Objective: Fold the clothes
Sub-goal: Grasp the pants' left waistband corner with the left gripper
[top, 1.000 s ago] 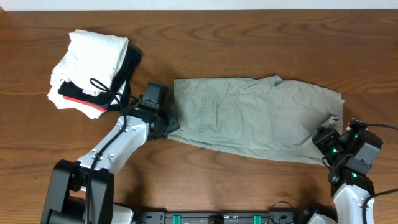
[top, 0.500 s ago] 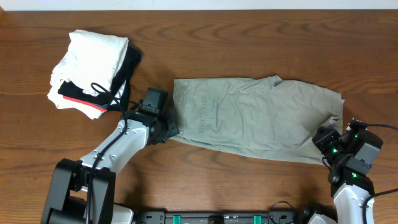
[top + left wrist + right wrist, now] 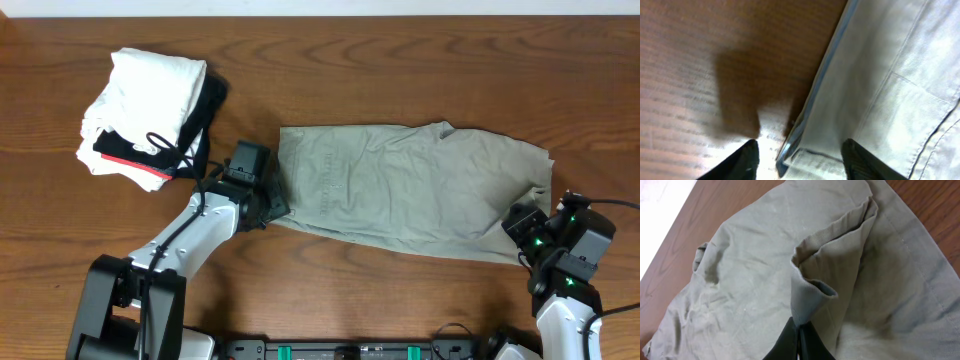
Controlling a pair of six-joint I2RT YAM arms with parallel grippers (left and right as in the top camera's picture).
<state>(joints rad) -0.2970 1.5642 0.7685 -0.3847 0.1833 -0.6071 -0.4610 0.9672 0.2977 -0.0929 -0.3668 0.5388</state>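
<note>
Noting hazards first. Left claw [image 3: 800, 161]: fingers apart, straddling the near-left hem corner of the olive-grey cotton garment [image 3: 410, 190], tips down at the brown wooden surface [image 3: 400, 60]. The corner sits only just inside the gap. If the claw closes from here, it may catch the top layer alone, or the hem may slip out sideways. — K.

Right end? — M.

Right claw [image 3: 799, 341]: fingers together, clamped on a thin raised pleat at the near-right corner. It's a small bite. Judged likely to pull free, or to drag the cloth into a bunch, if that side lifts before the left has hold. A one-sided lift would skew the fold. — K.

Garment position? — M.

Flat, spread from the centre of the surface to close by its right edge. A stack of folded white, black and red clothes [image 3: 150, 110] sits well apart, toward the far-left corner. — K.

Change from earlier? — M.

Against a second ago, the left claw has slid a little toward the near edge, along the hem. No shift in the last half second. Right claw and cloth outline unchanged. — K.
</note>
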